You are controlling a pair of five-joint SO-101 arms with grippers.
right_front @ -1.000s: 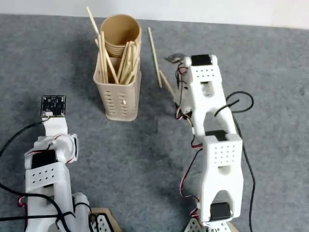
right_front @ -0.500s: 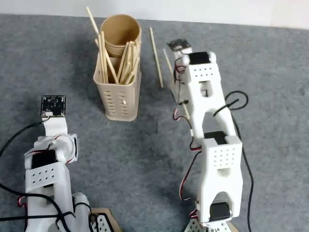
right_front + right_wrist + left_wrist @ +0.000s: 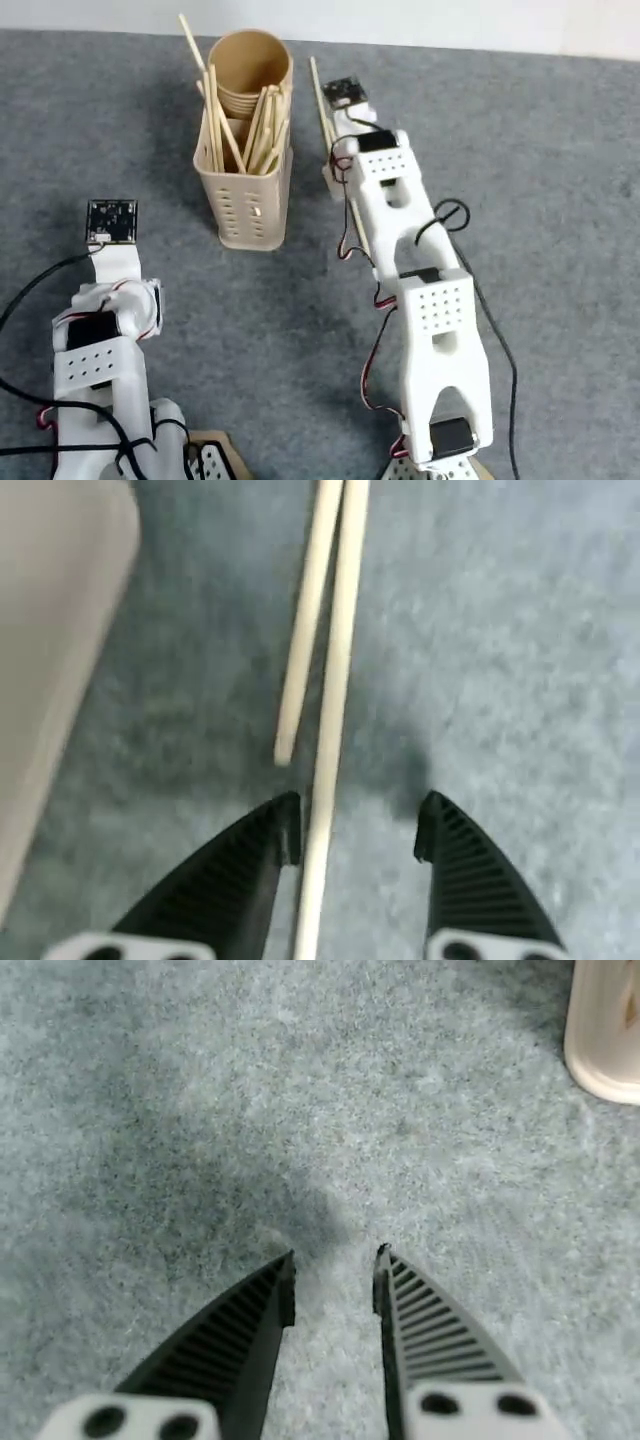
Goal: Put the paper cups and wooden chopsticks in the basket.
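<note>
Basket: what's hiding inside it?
Inside the basket stand stacked paper cups and a bunch of wooden chopsticks, poking out the top. The basket's walls cover their lower ends, so its bottom cannot be seen.

I see a beige slotted basket (image 3: 245,205) standing upright in the upper centre of the high view. A nested stack of brown paper cups (image 3: 248,70) sits mouth-up in its far end. Pale wooden chopsticks (image 3: 262,125) stand bundled in it, leaning at mixed angles (one pokes well above the rim, toward the upper left). Two loose chopsticks (image 3: 317,88) lie flat on the grey carpet (image 3: 560,150) just right of the basket, nearly parallel, close together.
</note>
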